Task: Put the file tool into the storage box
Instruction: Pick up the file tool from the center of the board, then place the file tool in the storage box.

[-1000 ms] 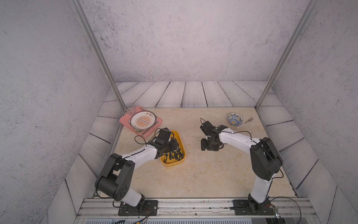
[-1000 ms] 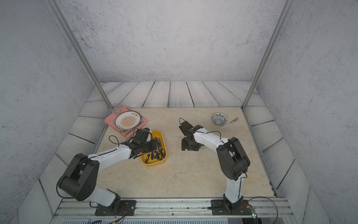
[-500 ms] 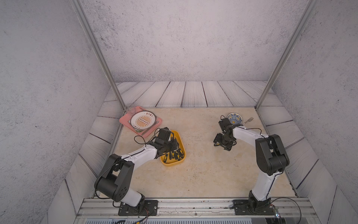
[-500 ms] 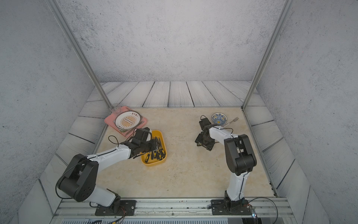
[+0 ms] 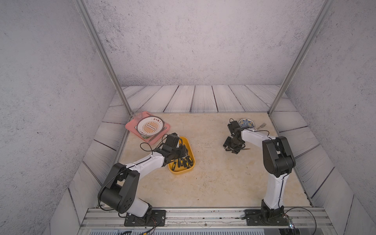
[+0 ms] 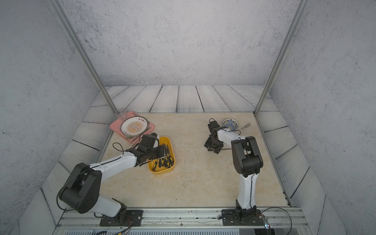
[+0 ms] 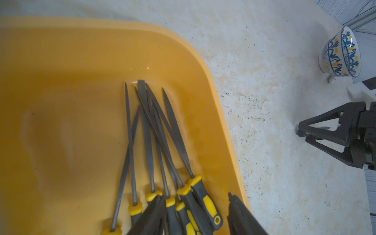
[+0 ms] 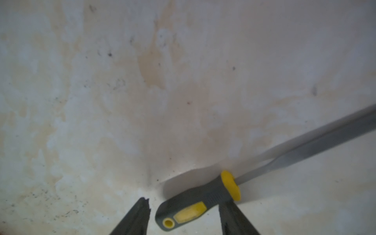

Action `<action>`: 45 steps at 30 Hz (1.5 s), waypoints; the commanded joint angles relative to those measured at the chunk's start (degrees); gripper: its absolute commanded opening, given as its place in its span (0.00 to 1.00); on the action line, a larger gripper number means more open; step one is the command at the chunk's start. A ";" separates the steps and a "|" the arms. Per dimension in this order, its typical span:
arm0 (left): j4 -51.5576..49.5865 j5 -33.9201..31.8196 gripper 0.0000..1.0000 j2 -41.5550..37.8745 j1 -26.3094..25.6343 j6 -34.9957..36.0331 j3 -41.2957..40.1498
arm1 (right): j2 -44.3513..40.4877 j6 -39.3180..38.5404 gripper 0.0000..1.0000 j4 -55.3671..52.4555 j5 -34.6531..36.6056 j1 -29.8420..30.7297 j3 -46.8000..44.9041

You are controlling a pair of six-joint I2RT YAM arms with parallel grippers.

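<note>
Toward the far right corner of the table (image 5: 213, 179), short of the one patterned bowl (image 5: 246, 123) and the one fork (image 5: 261, 126), a single file (image 8: 215, 194) lies flat on the bare surface with the right gripper (image 8: 184, 202) low over it. Its fingers are spread, one on each side of the black-and-yellow handle. A gap shows between the butt end and one finger, while the other finger sits just beside the yellow collar, so nothing is pinched yet. The file's long axis runs roughly across the table: handle under the gripper, blade (image 5: 247, 149) pointing toward the right edge. Seen from the wrist, the handle crosses the gap at a slant, not square to it, so I judge a closing move would meet it obliquely and might turn it. The right arm is plainly the nearer one. The left gripper (image 7: 195, 197) hangs well apart over the storage box (image 5: 181, 172), which sits toward the left edge just in front of the one pink tray (image 5: 132, 126) carrying one plate (image 5: 150, 126). Its fingers are also parted, above the handles in the box and gripping none that I can see. Inside lie about seven files in an overlapping fan, handles toward the near end. That leaves one file outside the box, to be carried leftward across the table
</note>
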 commanded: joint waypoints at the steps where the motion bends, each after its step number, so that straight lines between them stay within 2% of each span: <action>1: 0.03 -0.73 0.54 -1.03 0.29 0.46 1.20 | -0.03 -1.91 0.55 -3.05 4.84 -0.16 -5.56; 13: 0.40 0.59 0.54 -0.14 0.29 -0.58 0.98 | -5.91 -2.12 0.32 -0.12 4.57 1.55 -15.34; 14: 0.40 0.68 0.54 -0.11 0.29 -0.62 1.02 | -6.26 -2.14 0.29 -0.05 4.57 1.71 -15.89; 16: 0.48 0.81 0.54 -0.07 0.29 -0.73 1.02 | -6.68 -2.23 0.15 0.30 4.65 1.96 -16.60; 19: 0.89 1.55 0.54 0.22 0.29 -0.96 1.02 | -6.84 -3.10 0.00 0.89 3.62 2.43 -16.98; 22: 1.93 2.79 0.55 0.08 0.29 -1.04 0.78 | -7.51 -5.53 0.00 1.72 0.24 4.07 -16.64; 26: 6.06 6.16 0.63 -0.82 0.34 -1.32 -0.31 | -11.97 -10.72 0.00 7.06 -7.90 8.73 -16.74; 30: 11.70 9.92 0.68 -1.65 0.29 -2.37 -1.95 | -15.16 -16.44 0.00 7.70 -14.99 14.04 -13.22; 35: 16.27 14.47 0.70 -1.08 0.29 -3.66 -2.46 | -15.01 -17.04 0.00 9.50 -25.92 16.86 -8.84; 45: 18.65 16.39 0.70 -1.69 0.32 -4.21 -3.02 | -11.33 -19.19 0.00 8.76 -30.96 20.77 0.36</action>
